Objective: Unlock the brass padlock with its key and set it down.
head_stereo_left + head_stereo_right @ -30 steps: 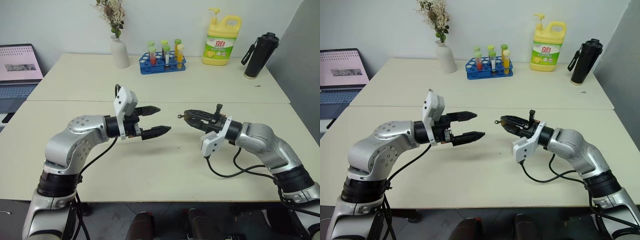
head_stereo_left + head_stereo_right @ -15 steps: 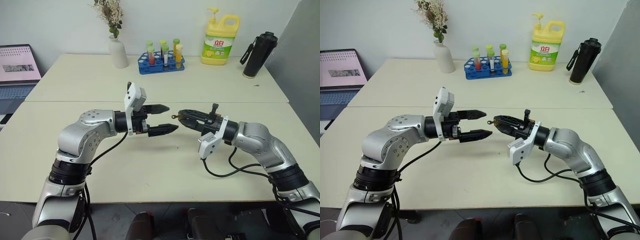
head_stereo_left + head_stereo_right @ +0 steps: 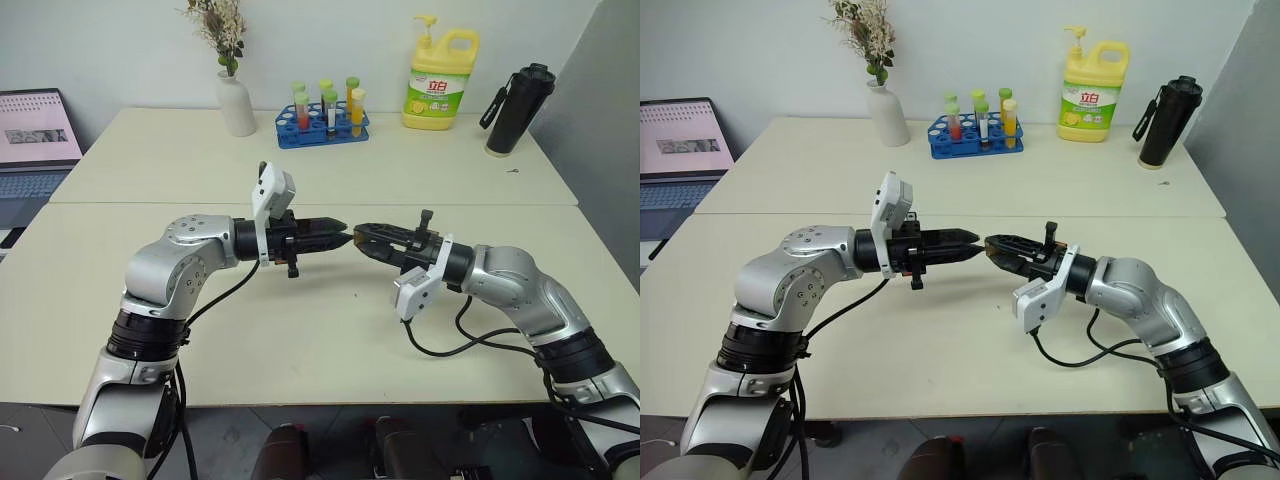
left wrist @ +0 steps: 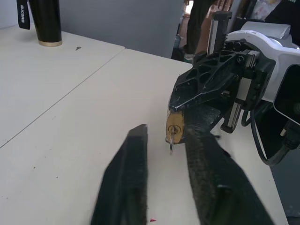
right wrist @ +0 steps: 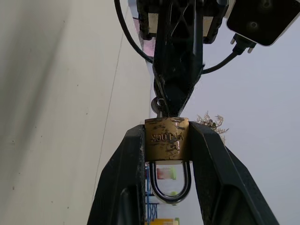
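The right gripper (image 5: 166, 140) is seen closed on the small golden-brass padlock (image 5: 167, 139), whose body is clamped between the two black fingers with the thin silvery shackle turned back toward the wrist. The padlock is held in the air above the pale beige table (image 3: 300, 330), near its middle. The left gripper (image 3: 335, 237) is pointed at it tip to tip, its fingers brought almost together around the tiny silvery key (image 4: 171, 140) that sticks out of the padlock's keyhole; whether the key is actually pinched cannot be told.
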`<action>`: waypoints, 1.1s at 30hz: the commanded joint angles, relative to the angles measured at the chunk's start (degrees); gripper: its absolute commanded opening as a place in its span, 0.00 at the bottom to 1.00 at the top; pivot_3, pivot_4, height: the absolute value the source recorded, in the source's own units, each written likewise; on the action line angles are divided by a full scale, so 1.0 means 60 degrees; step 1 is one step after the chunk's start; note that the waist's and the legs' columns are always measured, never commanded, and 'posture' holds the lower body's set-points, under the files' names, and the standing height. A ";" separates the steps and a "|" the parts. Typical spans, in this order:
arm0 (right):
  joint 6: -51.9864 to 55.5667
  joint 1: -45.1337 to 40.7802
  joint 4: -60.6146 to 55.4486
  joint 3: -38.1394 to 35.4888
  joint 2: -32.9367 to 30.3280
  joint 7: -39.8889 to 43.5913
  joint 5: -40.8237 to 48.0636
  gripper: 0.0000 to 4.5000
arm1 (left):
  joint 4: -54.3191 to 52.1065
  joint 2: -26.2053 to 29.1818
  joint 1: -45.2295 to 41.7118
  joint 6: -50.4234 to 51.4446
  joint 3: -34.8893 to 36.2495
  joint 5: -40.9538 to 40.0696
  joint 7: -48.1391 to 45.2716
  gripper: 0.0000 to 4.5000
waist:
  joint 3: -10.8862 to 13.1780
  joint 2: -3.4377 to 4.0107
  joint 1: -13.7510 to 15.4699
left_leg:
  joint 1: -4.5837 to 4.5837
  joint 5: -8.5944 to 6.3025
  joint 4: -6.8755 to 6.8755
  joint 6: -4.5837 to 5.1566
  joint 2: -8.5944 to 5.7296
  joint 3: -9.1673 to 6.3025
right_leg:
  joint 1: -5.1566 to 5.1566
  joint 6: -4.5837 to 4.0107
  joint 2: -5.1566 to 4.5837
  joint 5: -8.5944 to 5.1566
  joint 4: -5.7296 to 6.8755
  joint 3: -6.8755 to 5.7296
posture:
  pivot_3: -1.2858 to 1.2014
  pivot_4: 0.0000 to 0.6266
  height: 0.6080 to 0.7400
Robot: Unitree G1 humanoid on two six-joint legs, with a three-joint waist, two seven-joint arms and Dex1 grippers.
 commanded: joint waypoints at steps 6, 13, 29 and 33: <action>-0.0014 -0.0234 -0.0373 -0.0093 0.0102 0.0088 0.0348 0.21 | -0.0152 0.0096 -0.0114 -0.0147 -0.0085 0.0138 -0.0387 0.00 | 0.0000 0.0000 -0.0001 | 0.0001 0.0000 0.0000 0.0000 0.0001 -0.0001 | 0.0000 0.0000 0.0000 0.0000 0.0000 0.0000 | 0.52 0.24 1.00; -0.0078 -0.0324 -0.0225 -0.0146 0.0135 0.0003 0.0349 0.21 | -0.0083 0.0087 -0.0139 0.0176 0.0112 -0.0035 -0.0345 0.00 | 0.0000 0.0000 0.0000 | 0.0001 0.0000 0.0000 0.0000 0.0001 -0.0001 | 0.0000 0.0000 0.0000 0.0000 0.0000 0.0000 | 0.52 0.24 1.00; -0.0374 -0.0355 -0.0048 -0.0164 0.0077 -0.0129 0.0334 0.21 | 0.0442 0.0782 -0.0307 0.1394 0.0523 -0.0843 -0.1033 0.35 | 0.0000 0.0000 -0.0018 | 0.0002 0.0000 0.0000 0.0000 0.0003 -0.0001 | -0.0001 0.0001 0.0001 0.0000 0.0002 -0.0005 | 0.52 0.24 1.00; -0.0723 -0.0416 0.0083 -0.0129 0.0035 -0.0305 0.0124 0.21 | 0.0438 0.0830 -0.0287 0.1280 0.0465 -0.0719 -0.1047 0.35 | 0.0000 0.0000 -0.0007 | 0.0000 0.0000 0.0001 0.0000 0.0000 -0.0001 | -0.0001 0.0001 0.0000 0.0000 0.0002 -0.0006 | 0.52 0.24 1.00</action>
